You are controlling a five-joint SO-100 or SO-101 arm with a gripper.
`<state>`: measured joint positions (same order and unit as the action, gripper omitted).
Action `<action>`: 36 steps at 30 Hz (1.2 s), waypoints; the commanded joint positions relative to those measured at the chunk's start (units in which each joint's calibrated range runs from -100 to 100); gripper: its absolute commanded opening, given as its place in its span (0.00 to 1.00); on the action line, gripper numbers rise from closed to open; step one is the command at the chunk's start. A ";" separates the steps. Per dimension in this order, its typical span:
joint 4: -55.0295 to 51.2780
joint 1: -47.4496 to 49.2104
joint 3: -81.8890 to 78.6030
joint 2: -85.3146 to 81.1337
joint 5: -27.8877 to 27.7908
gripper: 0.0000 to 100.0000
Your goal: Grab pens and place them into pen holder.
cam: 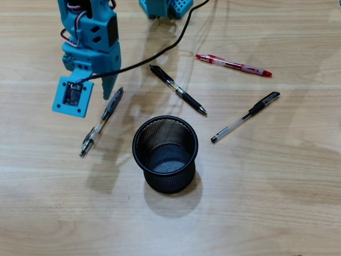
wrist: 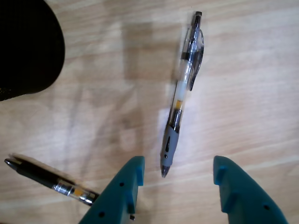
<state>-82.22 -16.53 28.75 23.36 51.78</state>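
The blue plastic gripper (wrist: pixel 177 172) with two pointed fingers hangs over the light wooden table (cam: pixel 277 213), near its left side in the overhead view, and its jaws are wide apart with nothing in them. In the wrist view the grey and clear pen (wrist: pixel 182 93) lies right in front of the gap. Its grey end sits between the two finger tips, a bit closer to the left one, and its long body runs straight away from the jaws, not across them. My guess is the gripper has to go down and maybe reach a little more along the pen, so the fingers close on its sides. If it only pinches the tip, the pen may slip or swing. A bit farther off, the black pen with a clear barrel (cam: pixel 177 89) lies slanted past the cup. The round black wire-mesh pen holder (cam: pixel 165 154) stands up near the middle of the table and has no pens in it yet. Farther toward the right edge lie the clear pen with a black cap (cam: pixel 245 117) and the red pen (cam: pixel 233 65), well apart from the gripper.
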 commanded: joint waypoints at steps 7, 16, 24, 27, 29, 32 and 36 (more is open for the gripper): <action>4.27 -0.43 2.38 8.61 0.26 0.20; 6.09 -0.34 2.38 16.85 0.31 0.20; 6.73 -0.43 2.29 20.41 0.37 0.20; 6.73 -0.52 2.29 21.09 0.37 0.19; 6.73 -0.71 2.29 21.18 0.37 0.19; 6.73 -1.07 2.20 21.26 0.37 0.16; 6.73 -1.71 1.30 20.92 0.26 0.04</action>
<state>-75.66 -17.87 31.06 44.18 51.94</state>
